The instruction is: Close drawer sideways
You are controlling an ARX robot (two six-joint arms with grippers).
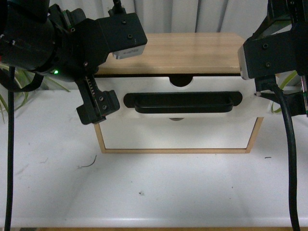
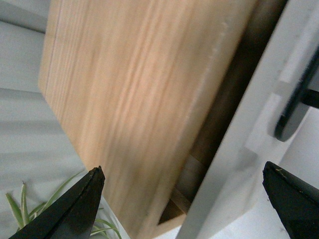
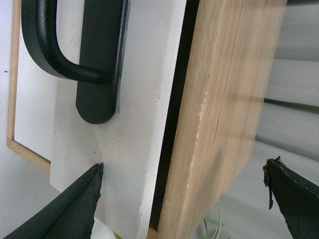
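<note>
The drawer (image 1: 120, 91) has a white front panel, a long black bar handle (image 1: 183, 102) and a semicircular notch (image 1: 181, 81) in its top edge. It stands a little out of the light wood cabinet (image 1: 192, 53), with a dark gap behind the panel. My left gripper (image 1: 98, 103) is open at the drawer's left end; its fingers (image 2: 75, 209) straddle the cabinet corner and the panel edge (image 2: 234, 144). My right gripper (image 1: 269, 94) is open at the right end; its fingers (image 3: 65, 209) straddle the panel (image 3: 139, 124) and the wood side (image 3: 219, 109).
Below is a white-fronted drawer without a handle (image 1: 178, 134) in a wood frame. The cabinet stands on a white table (image 1: 154, 192). Green plant leaves (image 1: 9, 96) show at the left and at the right (image 1: 288, 79). A grey curtain hangs behind.
</note>
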